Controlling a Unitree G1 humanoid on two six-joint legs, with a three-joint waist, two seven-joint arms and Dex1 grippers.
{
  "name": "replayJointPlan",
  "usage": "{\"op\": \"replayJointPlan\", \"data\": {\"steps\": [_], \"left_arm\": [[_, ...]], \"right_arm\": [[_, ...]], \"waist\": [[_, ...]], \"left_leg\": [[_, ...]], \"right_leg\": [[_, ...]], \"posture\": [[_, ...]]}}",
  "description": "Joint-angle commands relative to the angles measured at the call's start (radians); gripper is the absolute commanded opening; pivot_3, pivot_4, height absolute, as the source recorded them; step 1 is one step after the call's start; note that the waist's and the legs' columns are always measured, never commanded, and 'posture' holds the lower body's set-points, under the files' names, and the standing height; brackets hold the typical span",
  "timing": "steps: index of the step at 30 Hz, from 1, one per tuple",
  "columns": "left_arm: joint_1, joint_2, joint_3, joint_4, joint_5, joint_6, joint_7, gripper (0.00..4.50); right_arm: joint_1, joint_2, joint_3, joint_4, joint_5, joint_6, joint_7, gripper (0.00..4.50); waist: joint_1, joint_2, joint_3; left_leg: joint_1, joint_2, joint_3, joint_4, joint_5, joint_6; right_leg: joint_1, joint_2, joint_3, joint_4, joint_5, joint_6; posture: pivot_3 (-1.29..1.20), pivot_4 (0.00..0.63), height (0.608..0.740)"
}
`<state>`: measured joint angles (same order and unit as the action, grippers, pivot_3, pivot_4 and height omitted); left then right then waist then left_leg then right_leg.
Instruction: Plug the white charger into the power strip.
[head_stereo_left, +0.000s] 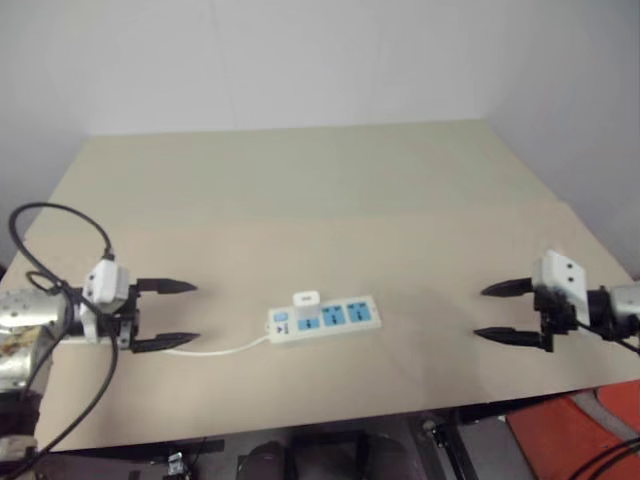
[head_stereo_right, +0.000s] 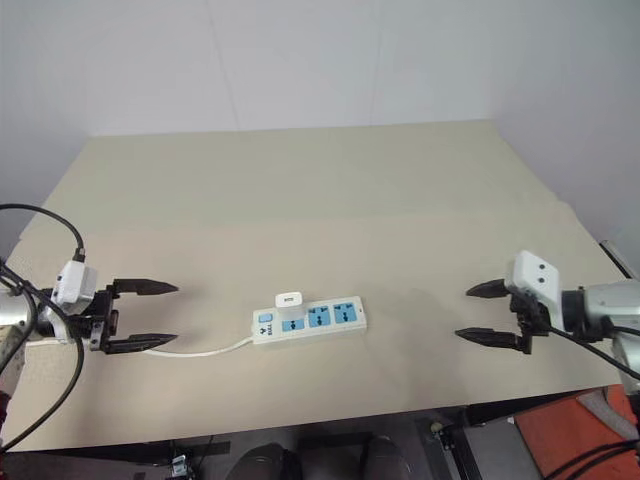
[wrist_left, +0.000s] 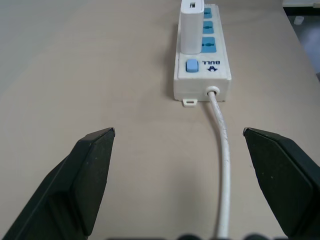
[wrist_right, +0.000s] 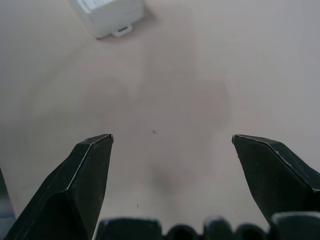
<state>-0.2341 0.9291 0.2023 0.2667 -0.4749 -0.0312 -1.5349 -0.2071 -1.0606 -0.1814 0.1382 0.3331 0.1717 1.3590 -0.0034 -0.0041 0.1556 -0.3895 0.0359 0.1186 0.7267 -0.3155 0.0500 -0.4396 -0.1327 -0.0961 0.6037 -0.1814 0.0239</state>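
The small white rectangular charger block (head_stereo_right: 288, 303) stands upright on the long flat white plastic power strip (head_stereo_right: 309, 320), seated in the socket nearest the switch end, next to the blue switch button. Its body rises straight off the strip's face with no visible tilt, which suggests the prongs are fully home; the two other blue socket faces beyond it are free. The strip lies flat near the middle of the pale beige desk (head_stereo_right: 300, 190), its thin white cord (wrist_left: 223, 165) trailing from the switch end toward the left claw.

The left claw (head_stereo_right: 143, 316) hangs just above the desk, well apart from the strip, its two black fingers spread wide and empty, pointing along the cord at the strip's end. The right claw (head_stereo_right: 489, 313) sits well off on the other side, also spread wide with nothing between its fingers, aimed back toward the strip's far end. With both claws empty and clear of the strip, the plugging looks done, and neither arm risks nudging the charger loose.
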Motion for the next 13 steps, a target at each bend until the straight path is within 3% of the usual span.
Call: {"op": "replayJointPlan", "data": {"steps": [1,6,13], "left_arm": [[0.004,0.004,0.019,-0.043,-0.007,0.033,0.036,4.48],[0.027,-0.008,0.022,-0.068,0.006,0.01,0.062,4.48],[0.065,-0.017,0.039,-0.105,-0.008,0.002,0.093,4.48]], "right_arm": [[0.051,-0.034,-0.114,-0.091,0.039,0.031,-0.033,4.5],[0.143,-0.019,-0.182,-0.181,0.057,0.074,-0.078,4.5],[0.12,0.051,-0.126,-0.205,0.05,0.086,-0.157,4.5]], "waist": [[0.002,0.0,0.0],[0.005,0.0,0.0],[0.004,-0.001,0.0]], "left_leg": [[0.0,0.0,0.0,0.0,0.0,0.0],[0.001,0.0,0.0,0.0,0.0,0.0],[0.001,0.0,0.0,0.0,0.0,0.0]], "right_leg": [[0.0,0.0,0.0,0.0,0.0,0.0],[0.001,0.0,0.0,0.001,0.0,0.0],[0.001,0.0,0.001,0.001,0.0,0.0]], "posture": [[0.0,0.15,0.74],[0.0,0.15,0.74],[0.0,0.15,0.74]]}}
